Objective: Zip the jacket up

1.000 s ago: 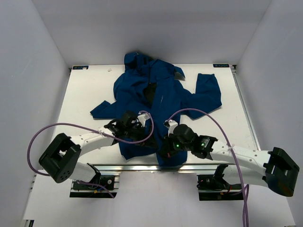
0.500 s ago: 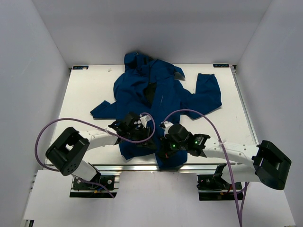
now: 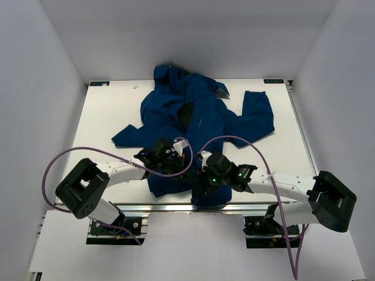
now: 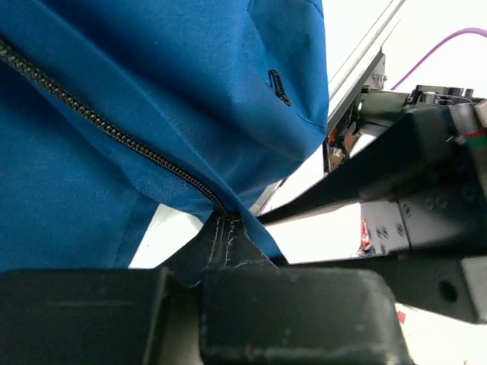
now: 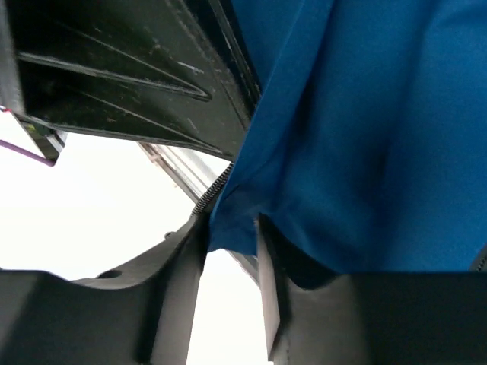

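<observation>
The dark blue jacket [image 3: 196,114] lies spread on the white table [image 3: 102,114], hood at the far side, hem toward the arms. My left gripper [image 3: 177,165] is at the hem, shut on the dark stitched tab [image 4: 226,242] at the bottom end of the front zipper [image 4: 106,125]. My right gripper [image 3: 200,183] sits just right of it at the hem edge. In the right wrist view its fingers [image 5: 268,266] stand apart, with a corner of the blue jacket [image 5: 358,129] and zipper teeth [image 5: 214,189] hanging loose between them.
A metal rail [image 3: 176,206] runs along the table's near edge under the hem. The right arm's black body [image 4: 411,175] crowds close beside the left gripper. One sleeve [image 3: 258,114] reaches right, the other [image 3: 129,136] left. Purple cables loop over both arms.
My left gripper has closed on the zipper's bottom tab. My right gripper, shut a second ago, has opened around the hem corner. Both arms have drawn slightly closer together.
</observation>
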{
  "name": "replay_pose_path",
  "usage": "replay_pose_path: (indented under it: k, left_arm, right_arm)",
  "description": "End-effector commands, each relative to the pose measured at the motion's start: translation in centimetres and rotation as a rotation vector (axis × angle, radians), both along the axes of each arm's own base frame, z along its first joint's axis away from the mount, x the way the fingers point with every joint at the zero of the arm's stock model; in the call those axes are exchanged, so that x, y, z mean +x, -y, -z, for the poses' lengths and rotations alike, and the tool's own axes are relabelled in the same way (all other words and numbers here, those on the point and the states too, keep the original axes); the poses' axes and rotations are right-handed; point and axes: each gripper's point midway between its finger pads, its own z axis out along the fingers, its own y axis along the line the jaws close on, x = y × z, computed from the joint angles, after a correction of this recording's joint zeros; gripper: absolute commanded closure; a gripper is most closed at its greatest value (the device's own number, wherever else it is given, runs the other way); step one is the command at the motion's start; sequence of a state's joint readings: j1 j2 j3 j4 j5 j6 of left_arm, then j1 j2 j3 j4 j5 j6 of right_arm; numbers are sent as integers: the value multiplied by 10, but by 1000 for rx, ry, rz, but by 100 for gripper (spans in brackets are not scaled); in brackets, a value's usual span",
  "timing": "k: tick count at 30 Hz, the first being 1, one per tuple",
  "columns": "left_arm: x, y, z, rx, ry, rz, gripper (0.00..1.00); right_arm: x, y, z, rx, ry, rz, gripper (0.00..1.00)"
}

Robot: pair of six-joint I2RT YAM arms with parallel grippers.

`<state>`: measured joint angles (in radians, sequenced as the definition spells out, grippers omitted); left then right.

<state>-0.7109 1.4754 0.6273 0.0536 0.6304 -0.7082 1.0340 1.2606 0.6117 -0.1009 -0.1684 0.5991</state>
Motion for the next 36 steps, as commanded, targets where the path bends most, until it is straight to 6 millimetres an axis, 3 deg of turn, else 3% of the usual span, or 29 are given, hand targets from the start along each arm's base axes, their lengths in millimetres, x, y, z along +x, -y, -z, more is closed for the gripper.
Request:
replay_pose_path:
  k: [1, 2, 4, 9, 10, 11, 13, 21, 23, 27, 29, 30, 31, 33, 36]
  left_arm:
    - [3, 4, -22, -55, 89, 27, 100]
    - [0, 1, -19, -44, 88, 28, 100]
    - [-2, -8, -9, 0, 89, 10, 100]
    - [-13, -25, 11, 61, 67, -21, 100]
    - [-13, -24, 9, 46, 66, -26, 100]
    - [-13, -24, 9, 43, 68, -29, 100]
    - [-14, -26, 9, 44, 68, -33, 100]
    - [-13, -34, 22, 95, 40, -91, 100]
    - [-14, -36, 23, 101, 35, -101, 100]
    - [-13, -40, 23, 109, 43, -127, 100]
    - [-16, -45, 25, 135, 30, -141, 88]
    - [-17, -49, 27, 153, 21, -146, 59]
    - [-14, -52, 28, 176, 33, -168, 49]
    - [-11, -53, 23, 172, 58, -179, 46]
    - [-1, -54, 20, 193, 86, -205, 50]
  right_arm:
    - [-1, -10, -6, 22, -8, -41, 59]
    - [-1, -10, -5, 15, -14, -43, 53]
    - [-2, -14, 0, -6, -34, -57, 49]
    - [1, -15, 19, -140, -47, -19, 46]
    - [4, -9, 31, -212, -47, 10, 45]
    - [6, -12, 30, -239, -32, 23, 43]
    - [13, 1, 46, -363, -11, 86, 42]
    - [-1, -6, 59, -480, 10, 25, 40]
    - [-5, 9, 67, -595, 36, 49, 42]
    - [-5, 20, 77, -682, 32, 72, 45]
    - [-7, 25, 81, -719, 31, 72, 44]
    - [-9, 30, 83, -738, 30, 72, 44]
    - [-14, 39, 88, -763, 24, 64, 43]
    - [-17, 41, 91, -756, 19, 54, 43]
    - [-21, 43, 95, -755, 6, 35, 46]
